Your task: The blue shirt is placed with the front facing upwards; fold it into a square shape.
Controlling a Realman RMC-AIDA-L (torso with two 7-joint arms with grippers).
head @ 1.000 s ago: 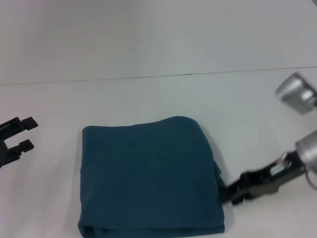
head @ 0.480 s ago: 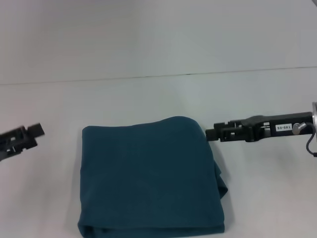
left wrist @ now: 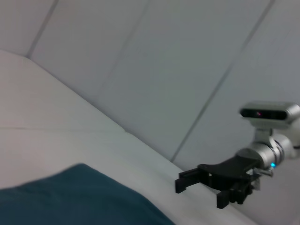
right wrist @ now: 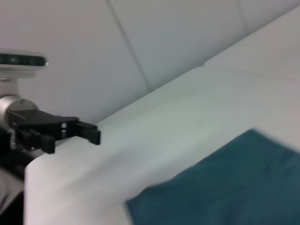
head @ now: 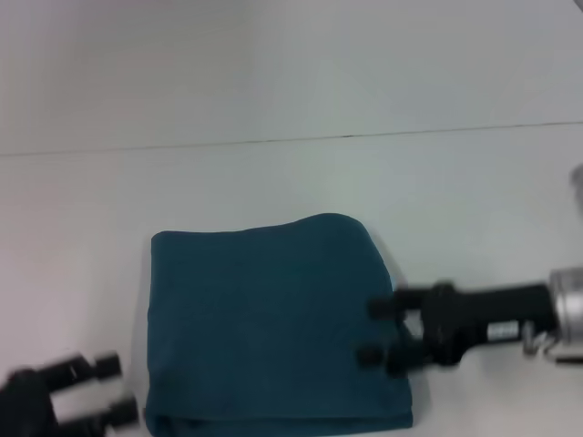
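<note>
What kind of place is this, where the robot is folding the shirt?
Probably a lab or test bench: a plain white table, a bare pale panelled wall behind it, and only the folded blue shirt between the left gripper and right gripper.

The blue shirt [head: 273, 328] is plain dark teal, the table [head: 273, 173] white, and both hands black.

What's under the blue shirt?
The folded dark teal-blue cotton shirt lies on the white table. Only its plain top layer shows; the layers folded beneath and the table below them are covered.
</note>
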